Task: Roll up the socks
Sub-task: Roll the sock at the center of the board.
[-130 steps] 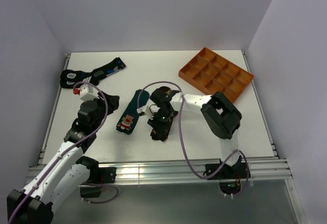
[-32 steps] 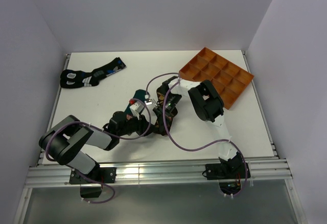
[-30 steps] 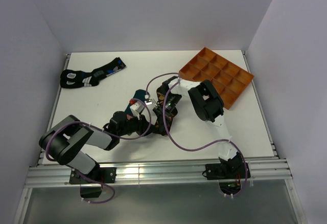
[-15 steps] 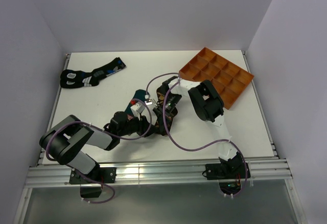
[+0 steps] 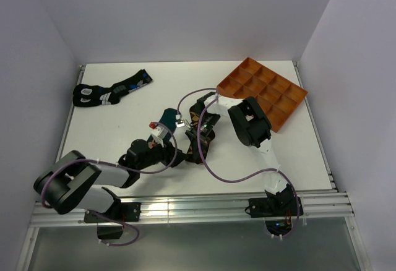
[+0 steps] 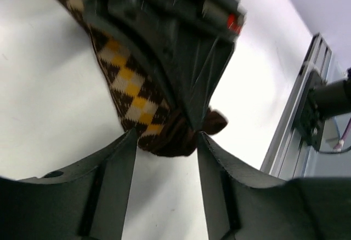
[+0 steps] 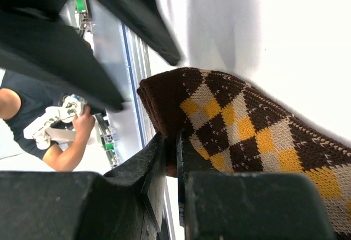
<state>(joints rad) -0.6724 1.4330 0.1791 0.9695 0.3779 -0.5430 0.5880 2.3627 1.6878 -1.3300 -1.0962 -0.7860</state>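
The brown-and-black checkered sock (image 6: 131, 86) lies on the white table, with yellow and cream diamonds and a dark brown cuff (image 7: 164, 95). My right gripper (image 7: 170, 141) is shut on that cuff's edge; it shows in the top view (image 5: 198, 150) near the table's middle. My left gripper (image 6: 165, 136) is open, low over the table, its two fingertips straddling the cuff's tip. In the top view it (image 5: 180, 154) sits just left of the right gripper. The dark teal-green sock (image 5: 166, 117) lies behind the left wrist, partly hidden by it.
An orange compartment tray (image 5: 263, 91) stands at the back right. A black-and-blue patterned pair of socks (image 5: 108, 90) lies at the back left. The aluminium rail (image 5: 185, 209) runs along the near table edge, close to the cuff in the left wrist view (image 6: 299, 103).
Earlier, the left arm came from the left side to the checkered sock. In the last half second its elbow dropped and the arm stretched flatter. The right gripper stayed on the cuff.
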